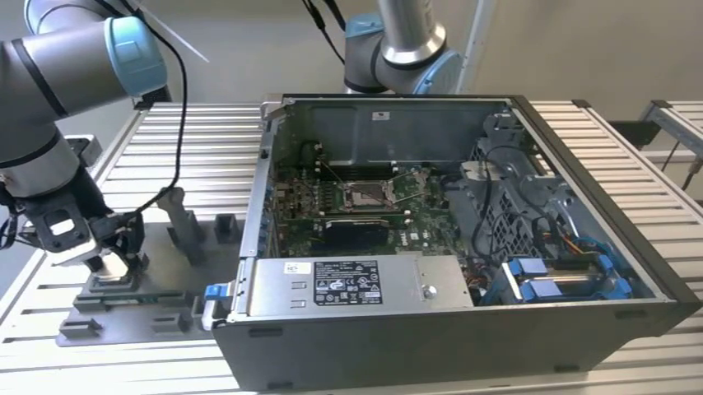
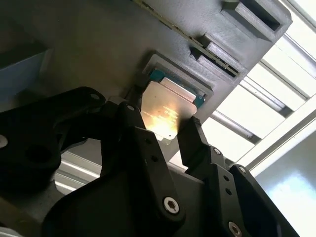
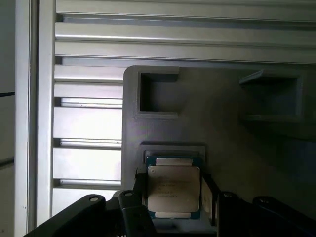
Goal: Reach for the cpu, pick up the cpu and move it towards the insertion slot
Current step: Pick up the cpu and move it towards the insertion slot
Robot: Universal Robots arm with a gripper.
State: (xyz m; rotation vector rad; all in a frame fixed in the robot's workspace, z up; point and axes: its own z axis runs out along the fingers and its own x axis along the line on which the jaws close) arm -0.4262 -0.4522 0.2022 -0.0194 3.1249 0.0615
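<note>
Ribbed aluminium worktop [image 1: 615, 148] runs under everything you have here, and both wrist views pick up its bright slats [image 3: 89, 123] [image 2: 237, 113] past the edge of a grey fixture plate [image 3: 222, 108].

The cpu [image 3: 174, 190] lies flat in a square pocket of that plate, silvery face up, with a thin green rim around it. In the second wrist view you see the same chip [image 2: 165, 111] shining under the light, seated in its pocket in the fixture plate [image 2: 98, 39].

Your gripper [image 3: 174, 197] is down over it. Its black fingers [image 3: 139, 192] are drawn in narrow against two opposite edges of the chip, one on each side. The second wrist view shows the gripper [image 2: 163, 121] from lower down, with the fingers [image 2: 131, 123] reaching to the pocket on either side of the chip.

The first wrist view also gives you two more recesses in the plate, one [image 3: 158, 94] near its corner and one [image 3: 271, 96] further along.

For the wider layout, look to the exterior view. The arm [image 1: 44, 82] bends down at that view's left, with the gripper [image 1: 108, 263] low over the fixture plate [image 1: 154, 288]. Just beside the plate, toward that view's right, the open computer case [image 1: 439, 346] lies on its side. Inside it are a green circuit board [image 1: 288, 234], the insertion slot [image 1: 368, 195] at the board's middle, a silver power supply [image 1: 351, 284] along the near wall, and blue drive carriers [image 1: 549, 280]. The slot is well apart from the cpu.
</note>
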